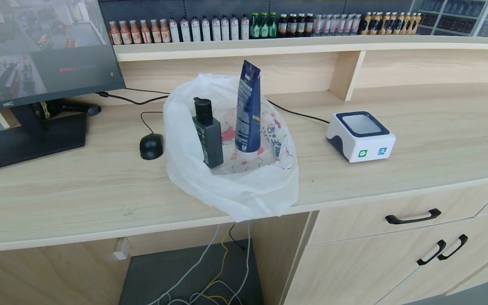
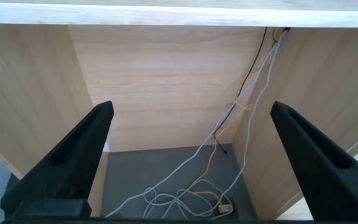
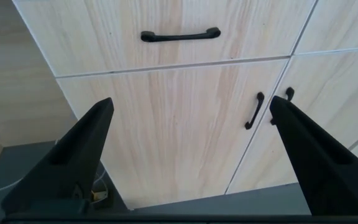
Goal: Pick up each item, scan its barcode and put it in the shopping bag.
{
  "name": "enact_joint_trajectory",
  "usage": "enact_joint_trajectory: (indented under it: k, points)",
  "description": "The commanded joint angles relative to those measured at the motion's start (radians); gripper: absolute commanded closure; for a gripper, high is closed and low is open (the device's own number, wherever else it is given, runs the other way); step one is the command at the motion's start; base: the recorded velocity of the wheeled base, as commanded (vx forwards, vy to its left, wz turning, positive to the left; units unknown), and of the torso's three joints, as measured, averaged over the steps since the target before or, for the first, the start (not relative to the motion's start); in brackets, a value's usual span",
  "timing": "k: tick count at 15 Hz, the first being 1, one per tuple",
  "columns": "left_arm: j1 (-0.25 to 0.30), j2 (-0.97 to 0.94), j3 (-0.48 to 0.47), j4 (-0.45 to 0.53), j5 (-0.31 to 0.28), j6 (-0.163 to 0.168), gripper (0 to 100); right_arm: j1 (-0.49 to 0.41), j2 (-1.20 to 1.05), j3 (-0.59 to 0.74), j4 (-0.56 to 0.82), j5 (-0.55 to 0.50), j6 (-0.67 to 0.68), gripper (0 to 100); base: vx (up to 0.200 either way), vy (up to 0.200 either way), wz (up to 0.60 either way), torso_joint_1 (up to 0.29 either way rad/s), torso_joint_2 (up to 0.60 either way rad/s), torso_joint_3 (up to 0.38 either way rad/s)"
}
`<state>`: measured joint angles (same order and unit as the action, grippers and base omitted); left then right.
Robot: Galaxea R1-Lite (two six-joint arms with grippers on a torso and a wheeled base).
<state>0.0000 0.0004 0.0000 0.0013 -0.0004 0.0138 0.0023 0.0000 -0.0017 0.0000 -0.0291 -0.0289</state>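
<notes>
Below the counter edge, left claw and right claw gape wide; shopping bag overhangs.

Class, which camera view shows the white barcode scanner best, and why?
The head view: the scanner sits whole on the counter, right of the shopping bag. The left wrist view faces cables under the counter; the right wrist view faces drawer fronts.

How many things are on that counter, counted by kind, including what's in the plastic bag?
dark bottle: 1
blue tube: 1
shopping bag: 1
barcode scanner: 1
computer mouse: 1
monitor: 1
black device behind the monitor stand: 1
Total: 7
</notes>
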Motion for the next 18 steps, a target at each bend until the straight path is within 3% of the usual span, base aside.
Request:
enact_joint_trajectory:
  k: [1, 3, 5, 14, 18]
  points:
    - [0.002, 0.000, 0.000, 0.000, 0.000, -0.002, 0, 0.001, 0.000, 0.000, 0.000, 0.000, 0.000, 0, 0.000, -0.200, 0.00, 0.002, 0.00, 0.002]
    - [0.002, 0.000, 0.000, 0.000, 0.000, -0.003, 0, 0.001, 0.000, 0.000, 0.000, 0.000, 0.000, 0, 0.000, -0.200, 0.00, 0.005, 0.00, 0.002]
    - [0.002, 0.000, 0.000, 0.000, 0.000, -0.025, 0, 0.001, 0.000, 0.000, 0.000, 0.000, -0.002, 0, 0.000, -0.200, 0.00, -0.002, 0.00, 0.000]
    - [0.002, 0.000, 0.000, -0.001, 0.000, -0.023, 0, 0.001, 0.000, 0.000, 0.000, 0.000, 0.004, 0, 0.000, -0.200, 0.00, 0.003, 0.00, 0.002]
    - [0.002, 0.000, 0.000, -0.001, 0.000, -0.023, 0, 0.001, 0.000, 0.000, 0.000, 0.000, 0.003, 0, 0.000, 0.000, 0.00, 0.000, 0.00, 0.000]
